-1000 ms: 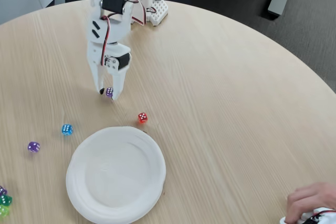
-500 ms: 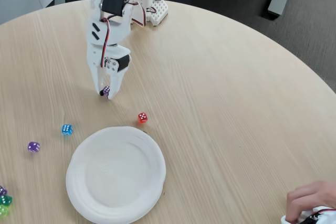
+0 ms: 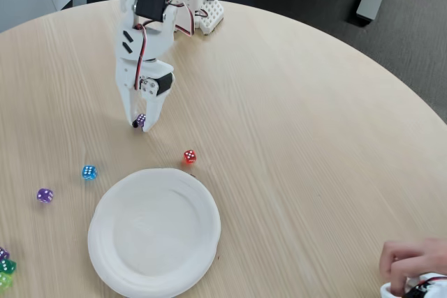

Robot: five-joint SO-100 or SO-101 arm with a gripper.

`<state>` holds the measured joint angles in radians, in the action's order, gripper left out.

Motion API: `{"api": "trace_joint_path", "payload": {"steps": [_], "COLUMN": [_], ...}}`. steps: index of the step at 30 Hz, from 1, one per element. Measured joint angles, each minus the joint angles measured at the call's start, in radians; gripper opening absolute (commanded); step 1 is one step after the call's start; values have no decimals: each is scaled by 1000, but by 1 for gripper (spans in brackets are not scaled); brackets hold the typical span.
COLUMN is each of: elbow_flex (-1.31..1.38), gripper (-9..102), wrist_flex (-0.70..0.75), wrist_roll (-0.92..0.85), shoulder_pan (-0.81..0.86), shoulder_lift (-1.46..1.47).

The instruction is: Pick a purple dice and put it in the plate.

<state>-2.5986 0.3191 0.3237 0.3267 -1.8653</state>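
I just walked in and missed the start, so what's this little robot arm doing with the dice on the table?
The arm's pincer is shut on a purple dice, just above the wooden table. The white plate sits nearer the camera, with nothing in it yet. A red die, a blue die and another purple die lie loose near the plate. A person's hand rests at the bottom right corner.

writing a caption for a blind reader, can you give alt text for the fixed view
A white robot arm's gripper pinches a tiny purple dice just above a round wooden table. Below it sit a red die and an empty white paper plate; a blue die and another purple die lie left.
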Motion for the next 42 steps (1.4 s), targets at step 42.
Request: {"api": "trace_joint_path", "payload": {"steps": [42], "elbow_flex": [166], "gripper": [0], "wrist_flex": [11], "wrist_roll": [26], "shoulder_pan": [112], "shoulder_lift": [-319]}}
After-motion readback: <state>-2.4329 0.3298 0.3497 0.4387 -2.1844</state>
